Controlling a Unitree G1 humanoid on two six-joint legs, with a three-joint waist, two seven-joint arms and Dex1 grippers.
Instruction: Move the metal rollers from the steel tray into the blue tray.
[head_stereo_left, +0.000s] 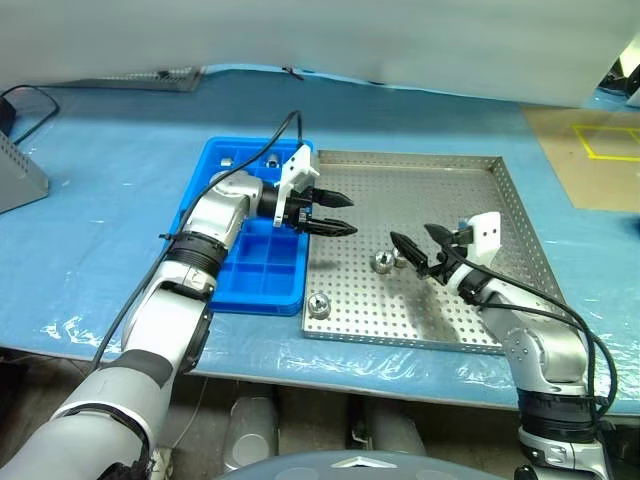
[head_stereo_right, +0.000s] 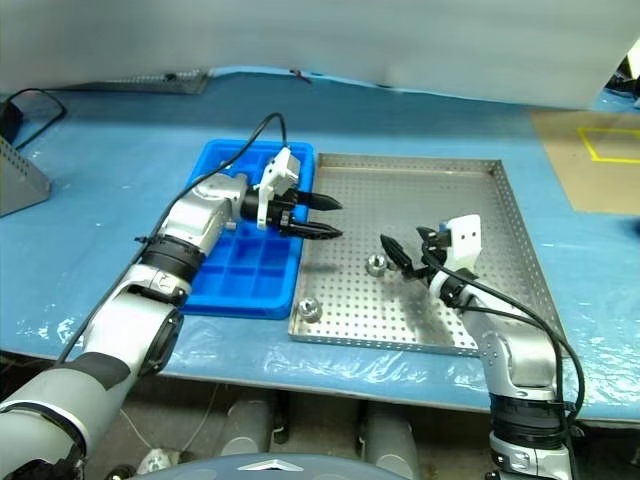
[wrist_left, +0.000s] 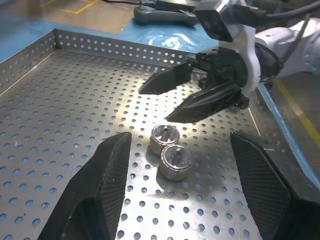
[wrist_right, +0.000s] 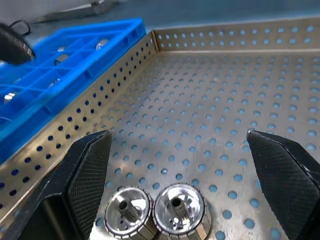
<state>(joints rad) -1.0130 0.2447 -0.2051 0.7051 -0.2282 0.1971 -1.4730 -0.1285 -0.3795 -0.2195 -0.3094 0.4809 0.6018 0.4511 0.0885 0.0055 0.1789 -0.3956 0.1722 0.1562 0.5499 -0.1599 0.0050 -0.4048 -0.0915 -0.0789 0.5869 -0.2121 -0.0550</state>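
Two metal rollers (head_stereo_left: 383, 262) sit side by side, touching, on the perforated floor of the steel tray (head_stereo_left: 420, 157); the wrist views show them close up (wrist_left: 176, 161) (wrist_right: 180, 205). A third roller (head_stereo_left: 318, 305) lies in the steel tray's near left corner. My left gripper (head_stereo_left: 348, 215) hangs open and empty over the steel tray's left edge, pointing right toward the pair. My right gripper (head_stereo_left: 410, 240) is open and empty just right of the pair, pointing left. The blue tray (head_stereo_left: 260, 275) lies against the steel tray's left side, with small metal pieces (wrist_right: 60, 59) in its compartments.
Both trays rest on a table covered with blue plastic sheet (head_stereo_left: 120, 230). A grey box (head_stereo_left: 15, 175) and a black cable stand at the far left. A brown mat with yellow tape (head_stereo_left: 600, 150) lies at the far right. The table's front edge runs just below the trays.
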